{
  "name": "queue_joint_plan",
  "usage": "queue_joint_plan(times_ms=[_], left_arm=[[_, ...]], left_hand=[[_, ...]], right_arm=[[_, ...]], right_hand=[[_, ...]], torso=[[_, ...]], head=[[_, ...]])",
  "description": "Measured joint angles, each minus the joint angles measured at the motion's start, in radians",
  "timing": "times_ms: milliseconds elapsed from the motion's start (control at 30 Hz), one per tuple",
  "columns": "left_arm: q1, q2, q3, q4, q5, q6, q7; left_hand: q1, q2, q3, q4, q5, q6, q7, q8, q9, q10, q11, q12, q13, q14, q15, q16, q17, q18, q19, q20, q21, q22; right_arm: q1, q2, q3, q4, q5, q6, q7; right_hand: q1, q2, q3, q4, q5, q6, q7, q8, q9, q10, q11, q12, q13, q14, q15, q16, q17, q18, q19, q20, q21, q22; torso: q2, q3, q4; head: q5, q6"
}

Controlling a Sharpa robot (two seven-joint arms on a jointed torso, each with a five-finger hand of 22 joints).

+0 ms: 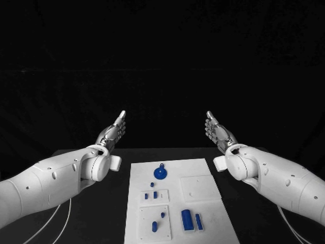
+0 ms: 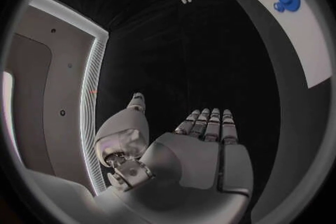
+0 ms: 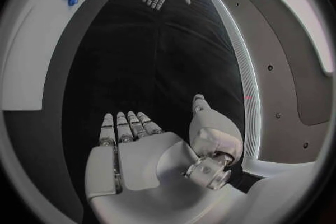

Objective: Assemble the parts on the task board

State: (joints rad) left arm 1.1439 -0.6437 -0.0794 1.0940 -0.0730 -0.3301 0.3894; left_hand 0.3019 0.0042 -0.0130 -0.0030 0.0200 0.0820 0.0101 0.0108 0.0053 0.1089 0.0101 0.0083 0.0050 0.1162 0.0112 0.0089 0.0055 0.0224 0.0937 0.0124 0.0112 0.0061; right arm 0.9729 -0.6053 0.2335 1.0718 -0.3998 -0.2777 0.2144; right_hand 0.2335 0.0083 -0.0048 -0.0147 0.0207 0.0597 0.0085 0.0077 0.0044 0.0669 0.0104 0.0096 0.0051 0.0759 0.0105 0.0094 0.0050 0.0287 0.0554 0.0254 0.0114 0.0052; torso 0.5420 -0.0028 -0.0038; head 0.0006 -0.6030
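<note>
The task board lies flat on the black surface, and it serves as the landmark for everything else here.

Left robot hand: raised above the surface, off the board's left far corner, well apart from the board. Palm flat, fingers straight and side by side, thumb held off to the side; it holds nothing. The left wrist view confirms this: the left robot hand is stretched out flat with an empty palm.

Right robot hand: mirror pose off the board's right far corner, also well apart from the board. Fingers extended, nothing in the grasp. The right wrist view shows the same flat, empty palm.

Parts on the board:
- round blue part with a small tab, near the far edge, left of the board's midline.
- two small blue pegs side by side in the left middle section.
- blue pieces on the raised plate at the near left corner; their exact shape cannot be told.
- blue block and a thinner blue bar just beside it, at the near right.
- square recessed plate, right middle, with no blue part on it.

Neither hand touches the board or any part.
</note>
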Motion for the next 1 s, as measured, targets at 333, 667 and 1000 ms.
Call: queue_joint_plan(times_ms=[333,667,1000], left_arm=[[-0.063,-0.091,0.053,0.317,0.030,-0.205,0.044],[-0.092,-0.135,0.078,0.466,0.057,-0.365,0.087],[-0.093,-0.137,0.078,0.473,0.069,-0.415,0.105]], left_hand=[[-0.245,-0.003,0.007,0.002,-0.012,-0.063,-0.010,-0.004,-0.003,-0.085,-0.006,-0.004,-0.003,-0.091,-0.008,-0.002,-0.003,-0.015,-0.072,-0.012,-0.004,-0.004],[-0.295,-0.004,0.008,0.003,-0.017,-0.077,-0.010,-0.004,-0.004,-0.104,-0.010,-0.004,-0.004,-0.113,-0.011,-0.005,-0.005,-0.015,-0.090,-0.012,-0.008,-0.005],[-0.295,-0.004,0.008,0.003,-0.017,-0.077,-0.010,-0.004,-0.004,-0.104,-0.010,-0.004,-0.004,-0.113,-0.011,-0.005,-0.005,-0.015,-0.090,-0.012,-0.008,-0.005]], right_arm=[[0.050,-0.114,-0.156,0.320,0.183,-0.225,0.128],[0.075,-0.171,-0.231,0.486,0.335,-0.412,0.236],[0.077,-0.174,-0.234,0.496,0.385,-0.473,0.275]], right_hand=[[-0.189,-0.007,0.004,0.009,-0.014,-0.045,-0.006,-0.002,-0.003,-0.051,-0.009,-0.004,-0.003,-0.055,-0.008,-0.004,-0.003,-0.015,-0.040,-0.022,-0.004,-0.003],[-0.228,-0.008,0.004,0.009,-0.017,-0.056,-0.009,-0.004,-0.004,-0.063,-0.010,-0.004,-0.004,-0.071,-0.010,-0.004,-0.004,-0.015,-0.050,-0.025,-0.008,-0.004],[-0.228,-0.008,0.004,0.009,-0.017,-0.056,-0.009,-0.004,-0.004,-0.063,-0.010,-0.004,-0.004,-0.071,-0.010,-0.004,-0.004,-0.015,-0.050,-0.025,-0.008,-0.004]], torso=[[0.002,0.0026,0.0035],[0.002,0.0029,0.0038],[0.002,0.0029,0.0038]], head=[[0.000,0.003],[-0.001,0.003],[-0.001,0.003]])
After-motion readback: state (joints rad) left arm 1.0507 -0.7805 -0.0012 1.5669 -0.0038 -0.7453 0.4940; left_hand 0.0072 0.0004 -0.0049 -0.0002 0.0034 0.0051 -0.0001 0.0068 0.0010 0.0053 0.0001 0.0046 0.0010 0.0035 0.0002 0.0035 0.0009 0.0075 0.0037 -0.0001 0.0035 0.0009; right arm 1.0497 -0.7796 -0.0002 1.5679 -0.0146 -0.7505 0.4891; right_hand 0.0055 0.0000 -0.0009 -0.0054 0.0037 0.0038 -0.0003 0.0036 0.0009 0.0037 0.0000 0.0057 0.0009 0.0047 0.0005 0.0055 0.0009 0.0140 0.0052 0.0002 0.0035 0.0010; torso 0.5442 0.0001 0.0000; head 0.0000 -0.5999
